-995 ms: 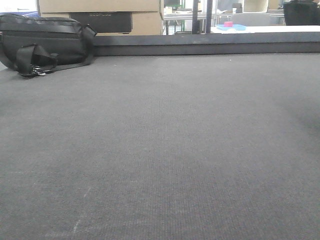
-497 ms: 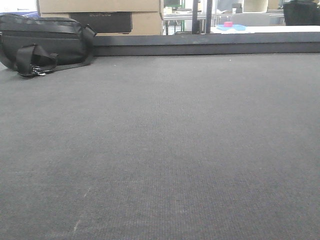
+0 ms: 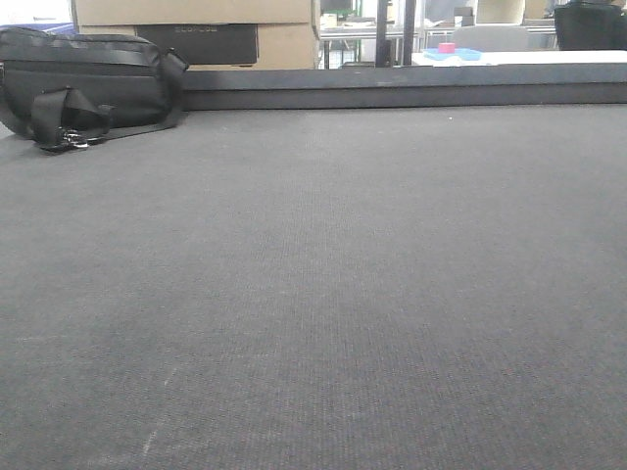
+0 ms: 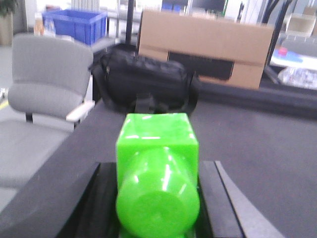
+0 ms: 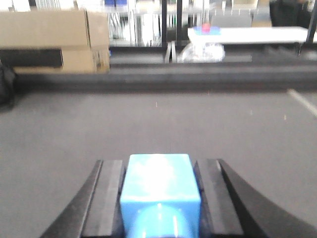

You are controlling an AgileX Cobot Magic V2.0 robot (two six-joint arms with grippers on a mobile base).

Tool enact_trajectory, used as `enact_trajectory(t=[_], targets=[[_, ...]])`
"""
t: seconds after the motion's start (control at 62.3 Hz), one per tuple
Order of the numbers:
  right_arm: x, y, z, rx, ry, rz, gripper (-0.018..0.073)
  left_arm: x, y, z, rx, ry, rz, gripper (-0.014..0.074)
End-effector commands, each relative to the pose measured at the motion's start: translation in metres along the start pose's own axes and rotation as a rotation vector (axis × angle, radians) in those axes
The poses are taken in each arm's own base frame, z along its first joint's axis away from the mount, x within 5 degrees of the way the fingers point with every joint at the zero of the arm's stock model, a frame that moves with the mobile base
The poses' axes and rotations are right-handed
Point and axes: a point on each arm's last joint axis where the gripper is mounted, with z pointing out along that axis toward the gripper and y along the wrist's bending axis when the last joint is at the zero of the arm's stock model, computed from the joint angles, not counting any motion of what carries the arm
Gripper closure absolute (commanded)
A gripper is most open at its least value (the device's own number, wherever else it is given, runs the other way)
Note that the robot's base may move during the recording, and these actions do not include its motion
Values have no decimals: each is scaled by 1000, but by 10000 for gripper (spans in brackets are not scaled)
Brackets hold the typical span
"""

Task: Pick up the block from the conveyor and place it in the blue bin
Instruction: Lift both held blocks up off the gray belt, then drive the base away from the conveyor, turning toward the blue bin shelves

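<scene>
In the left wrist view a bright green block (image 4: 157,141) with a round stud facing the camera sits between the black fingers of my left gripper (image 4: 157,168), which is shut on it above the conveyor's (image 4: 257,148) left edge. A blue block (image 5: 159,183) is clamped in my right gripper (image 5: 159,163) over the dark grey belt (image 5: 158,119). The blue bin (image 4: 75,25) stands far off at the upper left, behind a chair. The front view shows only bare belt (image 3: 313,294) and neither gripper.
A black bag (image 4: 143,82) lies at the belt's far left corner, also the bag (image 3: 88,83) in the front view. Behind it are a cardboard box (image 4: 203,44) and the dark rail (image 3: 411,88). A grey chair (image 4: 49,79) stands left of the belt.
</scene>
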Motion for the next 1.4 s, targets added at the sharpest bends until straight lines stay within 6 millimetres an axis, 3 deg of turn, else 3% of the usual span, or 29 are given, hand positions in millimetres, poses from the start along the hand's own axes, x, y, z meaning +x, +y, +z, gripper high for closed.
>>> enact_trajectory(t=[0.0, 0.273, 1.38], targets=[[-9, 0, -6, 2, -87, 2, 715, -4, -2, -1, 26, -54, -6, 708], [-9, 0, -7, 2, -92, 2, 715, -4, -10, -2, 125, -52, 65, 708], [-9, 0, -7, 2, -92, 2, 715, -4, -10, -2, 125, -52, 65, 708]])
